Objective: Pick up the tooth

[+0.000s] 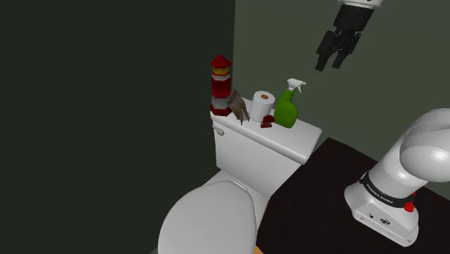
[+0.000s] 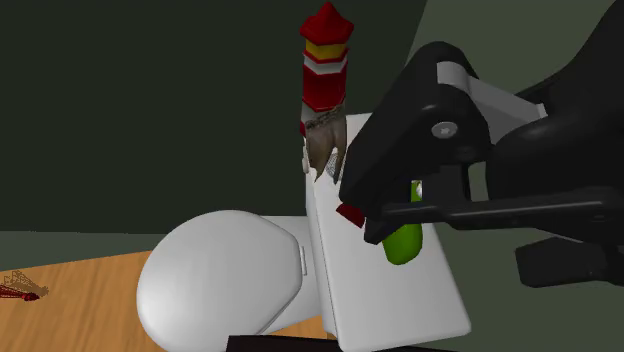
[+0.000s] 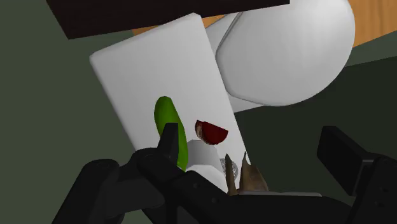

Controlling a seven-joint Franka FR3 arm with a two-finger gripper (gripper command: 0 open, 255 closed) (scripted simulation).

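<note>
Noted a white toilet tank lid (image 1: 292, 142) as the carrier, flat on top. Found five things directly on it. Saw a red and white lighthouse-shaped tower (image 1: 221, 83) upright at the shoulder view's left end, with a brownish tooth (image 1: 238, 107) just beside it. Saw next a white paper roll (image 1: 263, 105) standing on end, then a green spray bottle (image 1: 286, 110) upright near the roll. Spotted a small dark red piece (image 1: 267, 123) lying in front, between roll and bottle.

Smooth white toilet tank (image 1: 278, 144), wooden floor (image 2: 90, 275), rough brownish tooth (image 1: 239, 107)
</note>
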